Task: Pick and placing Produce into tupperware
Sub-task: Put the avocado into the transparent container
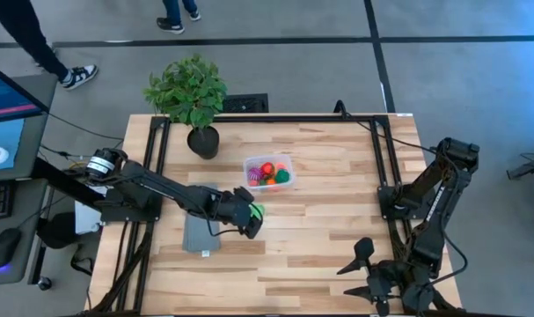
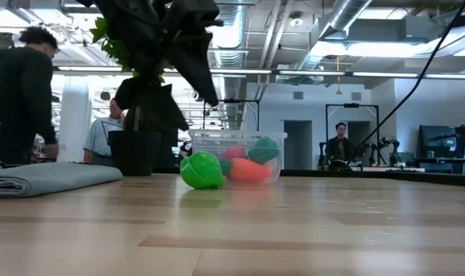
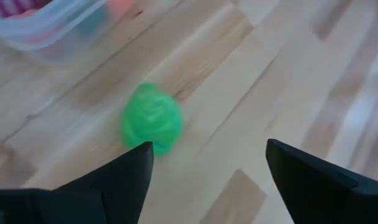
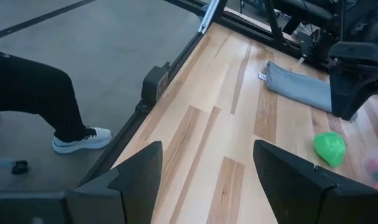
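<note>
My left gripper [image 3: 204, 165] hovers over the table [image 1: 337, 229], fingers spread wide, holding nothing. Green produce [image 3: 151, 119] lies on the wood just beside one fingertip, near the tupperware [image 1: 268, 173]. My right gripper [image 4: 207, 168] waits apart, part-open, empty.

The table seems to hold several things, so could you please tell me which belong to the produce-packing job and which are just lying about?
Job:
- green toy vegetable, loose on the wood
- clear tupperware holding red, orange, green and pink pieces
- left gripper, open, by the green toy

Lying about:
- potted plant
- folded grey cloth
- right gripper, waiting, open, at the table's edge
</note>
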`<state>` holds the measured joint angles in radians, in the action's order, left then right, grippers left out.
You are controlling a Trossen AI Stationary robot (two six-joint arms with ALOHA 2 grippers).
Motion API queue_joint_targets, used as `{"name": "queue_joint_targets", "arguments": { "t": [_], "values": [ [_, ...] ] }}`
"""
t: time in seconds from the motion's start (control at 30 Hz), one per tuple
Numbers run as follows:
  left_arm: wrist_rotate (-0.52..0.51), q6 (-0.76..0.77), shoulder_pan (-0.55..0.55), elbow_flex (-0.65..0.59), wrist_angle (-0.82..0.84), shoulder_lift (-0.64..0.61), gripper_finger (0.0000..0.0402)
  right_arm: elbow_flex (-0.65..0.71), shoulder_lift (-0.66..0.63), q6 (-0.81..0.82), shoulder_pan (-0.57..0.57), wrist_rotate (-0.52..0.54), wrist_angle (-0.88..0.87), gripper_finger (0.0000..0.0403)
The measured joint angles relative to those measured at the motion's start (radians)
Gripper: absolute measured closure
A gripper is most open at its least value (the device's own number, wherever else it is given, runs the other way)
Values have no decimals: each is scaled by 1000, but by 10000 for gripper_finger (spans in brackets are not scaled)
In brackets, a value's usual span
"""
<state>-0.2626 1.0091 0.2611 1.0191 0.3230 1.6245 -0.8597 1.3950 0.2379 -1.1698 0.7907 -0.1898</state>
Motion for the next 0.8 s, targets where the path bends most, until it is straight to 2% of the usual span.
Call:
{"name": "queue_joint_targets", "arguments": {
  "t": [0.27, 0.8],
  "values": [
    [-32, 97, -22, 0, 127, 0, 93, 0, 0, 0, 0, 0, 0, 127],
    [-31, 104, -61, 0, 104, 7, 93, 0, 0, 30, 0, -1, -35, 127]
  ]
}}
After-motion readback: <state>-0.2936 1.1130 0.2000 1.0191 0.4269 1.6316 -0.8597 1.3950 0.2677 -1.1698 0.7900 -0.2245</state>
